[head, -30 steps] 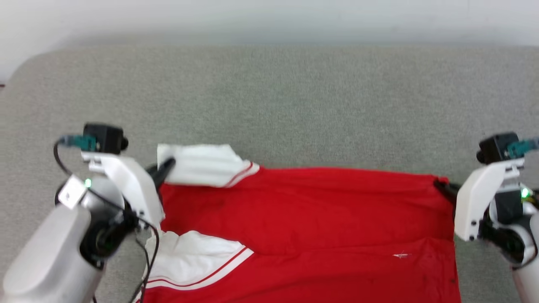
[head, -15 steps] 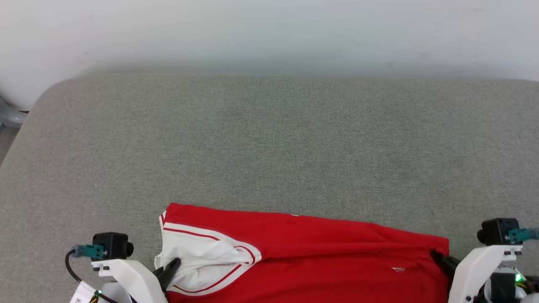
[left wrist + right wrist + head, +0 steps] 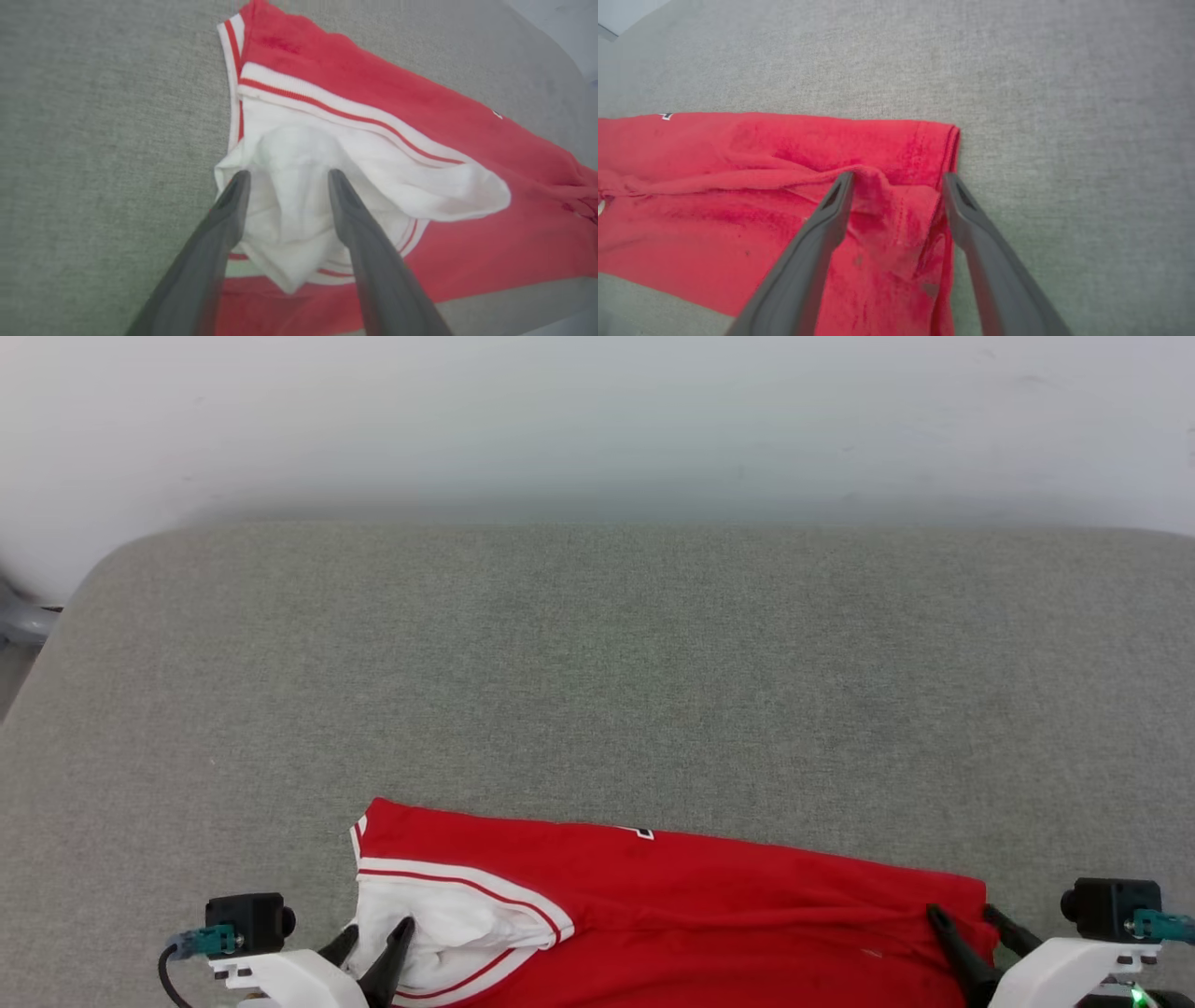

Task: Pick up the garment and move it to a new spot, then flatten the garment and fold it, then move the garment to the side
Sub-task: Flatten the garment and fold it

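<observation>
Now: fold laid, side move next, I judge.
Your left fingers [image 3: 224,219] gape over the white sleeve [image 3: 299,149], holding nothing; garment [image 3: 700,896] lies along the surface's [image 3: 597,663] near edge, long axis left-right, sleeve end left; right fingers [image 3: 831,219] gape astride the hem [image 3: 951,144], empty. Grip both ends together.

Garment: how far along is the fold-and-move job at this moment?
Done, apparently: the garment lies flattened and doubled into a long band on the grey surface, with its white sleeve on top at one end. In hand: the left gripper and right gripper stand open astride its two ends, pinching nothing. Left: probably more folding, then moving it aside.
</observation>
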Controlling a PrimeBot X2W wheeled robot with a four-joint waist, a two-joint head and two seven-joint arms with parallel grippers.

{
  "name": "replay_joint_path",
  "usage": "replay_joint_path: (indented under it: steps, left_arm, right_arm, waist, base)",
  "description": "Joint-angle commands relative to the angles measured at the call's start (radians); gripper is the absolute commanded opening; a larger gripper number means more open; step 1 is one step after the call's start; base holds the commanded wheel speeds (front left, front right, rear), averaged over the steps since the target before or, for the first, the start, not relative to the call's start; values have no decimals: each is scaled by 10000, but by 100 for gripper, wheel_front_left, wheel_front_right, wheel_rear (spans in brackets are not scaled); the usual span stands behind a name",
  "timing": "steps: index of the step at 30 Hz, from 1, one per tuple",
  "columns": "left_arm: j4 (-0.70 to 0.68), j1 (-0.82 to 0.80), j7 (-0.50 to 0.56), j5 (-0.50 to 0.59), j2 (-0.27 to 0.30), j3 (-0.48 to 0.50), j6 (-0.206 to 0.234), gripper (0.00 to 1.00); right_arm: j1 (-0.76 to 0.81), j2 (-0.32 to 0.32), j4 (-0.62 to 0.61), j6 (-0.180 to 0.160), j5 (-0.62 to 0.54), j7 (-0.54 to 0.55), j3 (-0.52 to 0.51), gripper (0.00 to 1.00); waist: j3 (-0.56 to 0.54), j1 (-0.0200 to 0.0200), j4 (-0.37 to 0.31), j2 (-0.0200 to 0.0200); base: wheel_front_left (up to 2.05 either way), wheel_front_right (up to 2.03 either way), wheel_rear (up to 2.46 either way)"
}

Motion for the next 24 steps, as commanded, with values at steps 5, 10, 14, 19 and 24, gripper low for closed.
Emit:
replay_joint_path:
  steps: [5, 10, 14, 19, 24]
  left_arm:
    - [-338, -222, -1370, 921, -86, 8, 132, 100]
    - [-731, -250, -2681, 1688, -286, 63, 465, 100]
    - [-973, -246, -3306, 2227, -436, 134, 727, 100]
    - [-1151, -133, -3565, 2692, -660, 295, 897, 100]
    - [-1572, -119, -3635, 3540, -921, 588, 1105, 100]
  right_arm:
    - [243, 61, -859, -4, -164, -417, -30, 100]
    - [372, -14, -1290, -4, -229, 439, -532, 100]
    - [480, -165, -1526, -4, -330, 1590, -1077, 100]
    - [583, -230, -1718, -4, -425, 2591, -1402, 100]
    - [597, -187, -1907, -4, -510, 3485, -1456, 100]
  waist:
    - [-276, 1, 21, -1]
    - [-517, 1, -19, -1]
    - [-617, 1, 3, -1]
    - [-652, 1, 53, -1]
    - [-533, 1, 188, -1]
  base:
    - [0, 0, 0]
    - [0, 0, 0]
    - [0, 0, 0]
    - [0, 0, 0]
    - [0, 0, 0]
